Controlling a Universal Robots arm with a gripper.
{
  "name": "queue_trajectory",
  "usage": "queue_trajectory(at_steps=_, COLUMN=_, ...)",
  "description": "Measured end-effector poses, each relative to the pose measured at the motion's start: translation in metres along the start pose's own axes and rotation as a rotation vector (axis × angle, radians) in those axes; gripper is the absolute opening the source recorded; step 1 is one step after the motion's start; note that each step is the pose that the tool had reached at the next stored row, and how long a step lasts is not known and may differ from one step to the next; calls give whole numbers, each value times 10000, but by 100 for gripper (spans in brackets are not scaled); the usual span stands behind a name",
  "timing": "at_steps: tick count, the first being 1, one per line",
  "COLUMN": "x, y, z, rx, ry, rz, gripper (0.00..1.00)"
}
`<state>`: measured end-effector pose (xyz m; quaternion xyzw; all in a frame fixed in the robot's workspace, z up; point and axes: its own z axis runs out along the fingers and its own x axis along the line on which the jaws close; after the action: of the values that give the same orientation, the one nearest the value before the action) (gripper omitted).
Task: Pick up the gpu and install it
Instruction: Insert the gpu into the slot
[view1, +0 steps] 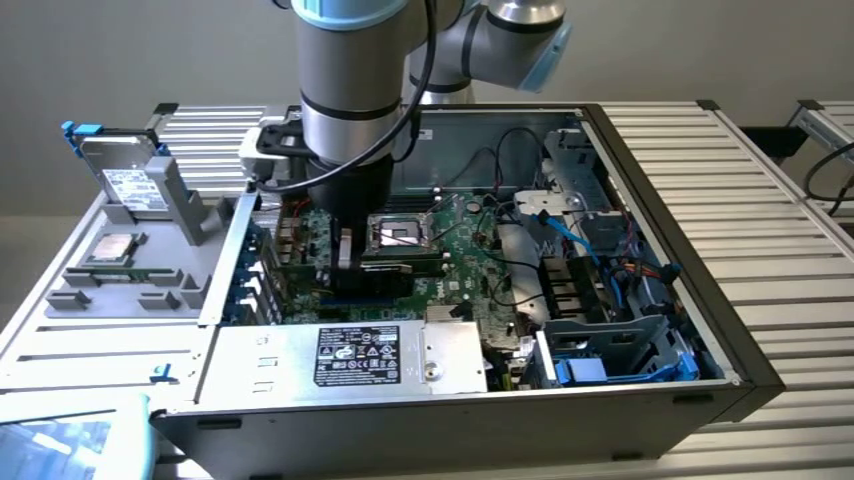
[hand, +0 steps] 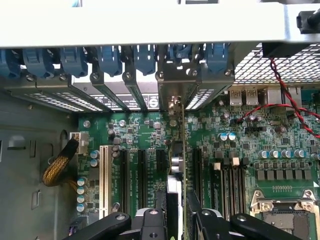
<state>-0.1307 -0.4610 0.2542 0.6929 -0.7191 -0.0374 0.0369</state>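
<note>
The gpu (hand: 176, 85) stands edge-on over the motherboard (hand: 135, 135), its thin green board running back between my fingers (hand: 152, 224). Its silver end bracket sits against the case's rear slot openings, under the blue latches (hand: 110, 57). My gripper (hand: 178, 220) is shut on the gpu, one finger on each side of the card. In the exterior view the gripper (view1: 354, 262) reaches down inside the open computer case, over the expansion slots to the exterior view's left of the CPU socket (view1: 400, 236). Whether the card's edge is seated in a slot is hidden.
A white slot (hand: 104, 172) and dark slots lie beside the card. Red and black wires (hand: 287, 97) cross near the rear ports. The power supply (view1: 354, 355) is along the case's near side, with blue cables (view1: 587, 240) and drive bays on the exterior view's right. A hard drive (view1: 131, 185) rests outside.
</note>
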Motion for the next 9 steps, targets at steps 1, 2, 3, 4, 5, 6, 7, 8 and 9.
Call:
queue_trajectory(at_steps=1, x=0, y=0, z=4, rx=1, ry=-4, rz=0, gripper=27)
queue_trajectory(at_steps=2, x=0, y=0, z=5, rx=4, ry=-6, rz=0, gripper=27)
queue_trajectory(at_steps=3, x=0, y=-1, z=7, rx=7, ry=-11, rz=0, gripper=27)
queue_trajectory(at_steps=4, x=1, y=-2, z=10, rx=8, ry=-13, rz=-1, gripper=27)
queue_trajectory(at_steps=5, x=1, y=-3, z=19, rx=7, ry=-13, rz=-1, gripper=27)
queue_trajectory(at_steps=6, x=1, y=-4, z=27, rx=7, ry=-12, rz=-1, gripper=27)
queue_trajectory(at_steps=7, x=2, y=-4, z=29, rx=7, ry=-11, rz=-1, gripper=27)
queue_trajectory(at_steps=8, x=2, y=-4, z=29, rx=7, ry=-11, rz=-1, gripper=27)
queue_trajectory(at_steps=9, x=2, y=-4, z=29, rx=7, ry=-10, rz=-1, gripper=27)
